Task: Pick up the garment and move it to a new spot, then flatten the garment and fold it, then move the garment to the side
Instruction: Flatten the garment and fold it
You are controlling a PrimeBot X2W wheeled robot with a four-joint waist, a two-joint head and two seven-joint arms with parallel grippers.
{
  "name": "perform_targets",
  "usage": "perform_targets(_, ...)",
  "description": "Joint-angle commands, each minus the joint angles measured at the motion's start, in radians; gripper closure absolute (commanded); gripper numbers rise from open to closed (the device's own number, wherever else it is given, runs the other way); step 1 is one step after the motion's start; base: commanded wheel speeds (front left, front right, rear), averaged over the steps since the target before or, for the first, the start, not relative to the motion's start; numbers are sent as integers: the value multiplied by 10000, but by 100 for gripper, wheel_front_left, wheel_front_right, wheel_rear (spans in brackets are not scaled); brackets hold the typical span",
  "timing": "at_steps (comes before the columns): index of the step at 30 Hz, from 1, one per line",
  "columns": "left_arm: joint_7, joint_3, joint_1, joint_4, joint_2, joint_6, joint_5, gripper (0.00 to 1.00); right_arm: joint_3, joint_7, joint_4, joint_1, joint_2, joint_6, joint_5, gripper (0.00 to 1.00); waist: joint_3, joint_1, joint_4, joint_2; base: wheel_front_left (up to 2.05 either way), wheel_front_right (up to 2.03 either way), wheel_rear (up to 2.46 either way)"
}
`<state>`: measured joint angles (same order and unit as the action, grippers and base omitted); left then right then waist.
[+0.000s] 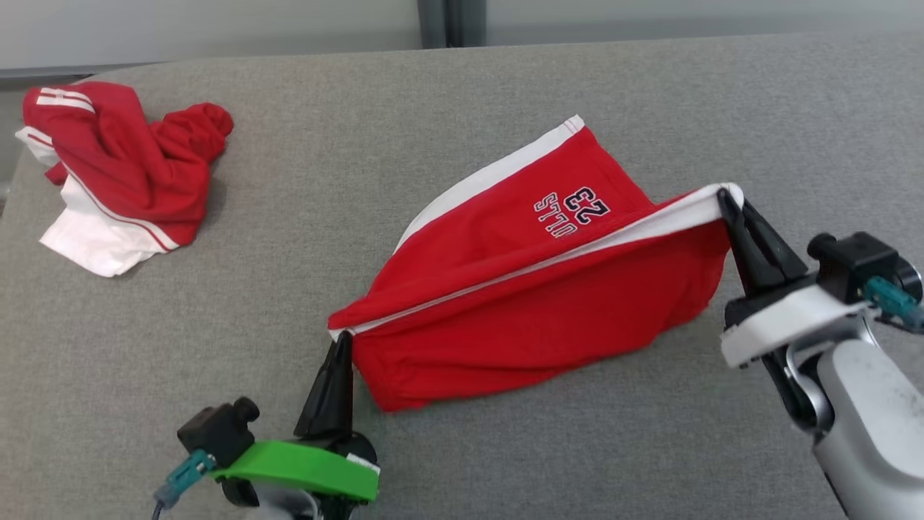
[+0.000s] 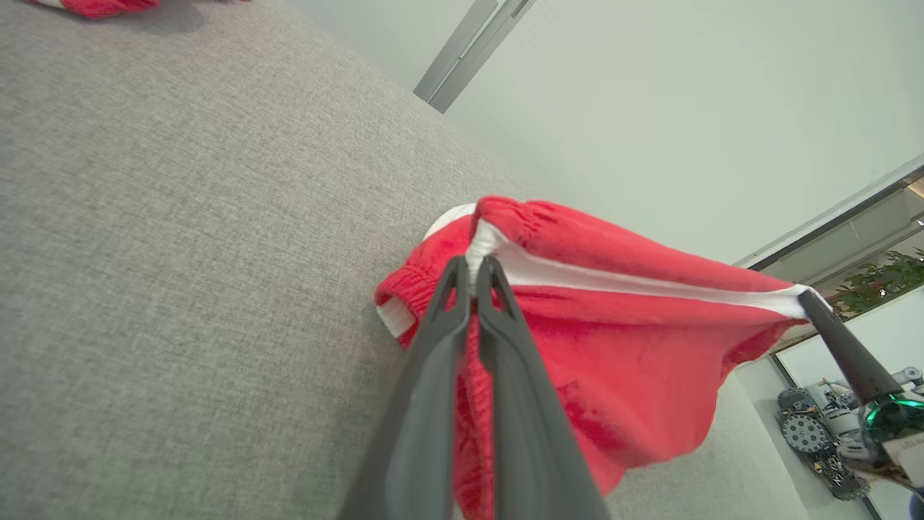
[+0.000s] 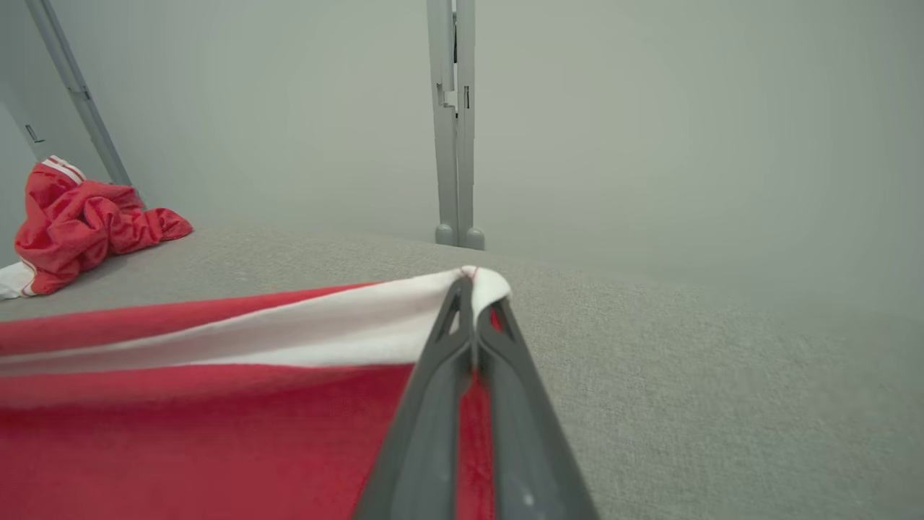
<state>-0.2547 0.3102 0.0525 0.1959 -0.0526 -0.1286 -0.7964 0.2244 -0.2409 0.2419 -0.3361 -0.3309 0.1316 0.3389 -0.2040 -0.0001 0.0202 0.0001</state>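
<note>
Right wrist view's edge crops the garment (image 3: 180, 433).

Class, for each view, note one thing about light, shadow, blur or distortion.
Head view: even light, soft shadow under the held red garment. Left wrist view: grey surface tilts steeply, left claw looms large. Right wrist view: wall looks hazy.

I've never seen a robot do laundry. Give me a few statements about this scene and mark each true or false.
1. The left fingers pinch a corner of the red shorts. True.
2. The right fingers are open and empty. False: they are shut on the shorts' white stripe.
3. The shorts lie folded flat. False: they are held stretched out between the fingers.
4. A crumpled red garment lies at the far left on the grey surface. True.
</note>
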Motion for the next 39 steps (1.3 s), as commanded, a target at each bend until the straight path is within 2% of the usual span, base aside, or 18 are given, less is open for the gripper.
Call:
perform_targets(1, 55, 61, 543, 379, -12, 135, -52, 100, 218, 86, 446, -617, -143, -17, 112, 100, -416, 1, 420, -1, 0, 0, 0)
perform_targets(4, 150, 277, 1348, 1113, -1, 495, -24, 100, 724, 163, 1353, -1715, -336, -17, 169, 100, -714, 1, 683, -1, 0, 0, 0)
perform_targets(9, 153, 851, 2525, 1847, 8, 831, -300, 100, 1547, 256, 2819, -3422, -594, -17, 241, 100, -1348, 1, 1183, -1, 0, 0, 0)
perform_targets(15, 23, 1579, 3397, 2253, 10, 1040, -766, 100, 2339, 281, 4469, -4937, -689, -17, 567, 100, -1842, 1, 1608, -1, 0, 0, 0)
perform_targets(21, -68, 2204, 3762, 2289, 8, 1269, -1171, 100, 3145, 319, 5813, -5819, -710, -17, 1002, 100, -1965, 1, 1843, -1, 0, 0, 0)
perform_targets(22, -76, 2260, 3784, 2262, 7, 1292, -1194, 100, 3256, 339, 5963, -5907, -704, -17, 1090, 82, -1965, 1, 1866, -1, 0, 0, 0)
perform_targets(23, -89, 2312, 3807, 2204, 7, 1345, -1225, 94, 3371, 354, 6162, -6012, -694, -17, 1224, 58, -1961, 1, 1891, -1, 0, 0, 0)
perform_targets(24, -98, 2349, 3805, 2165, 7, 1385, -1240, 70, 3456, 334, 6284, -6101, -706, -17, 1281, 5, -1952, 1, 1909, -1, 0, 0, 0)
perform_targets(25, -108, 2395, 3794, 2087, 7, 1426, -1209, 21, 3543, 251, 6428, -6229, -740, -17, 1343, 0, -1937, 1, 1925, -1, 0, 0, 0)
perform_targets(26, -115, 2426, 3780, 2011, 9, 1443, -1124, 0, 3620, 224, 6544, -6289, -737, -17, 1406, 0, -1921, 1, 1936, -1, 0, 0, 0)
perform_targets(30, -110, 2182, 3467, 1483, 6, 1456, -677, 0, 3754, -32, 6873, -6514, -770, -17, 1697, 0, -1801, 1, 1945, -1, 0, 0, 0)
perform_targets(34, -102, 1582, 2921, 608, -75, 1560, 452, 0, 3816, -182, 6971, -6539, -830, -17, 1967, 0, -1567, 1, 1900, -1, 0, 0, 0)
perform_targets(39, -95, 751, 2056, -237, -115, 1654, 1283, 0, 4071, -241, 6847, -6078, -1075, -17, 2404, 0, -1091, 1, 1859, -1, 0, 0, 0)
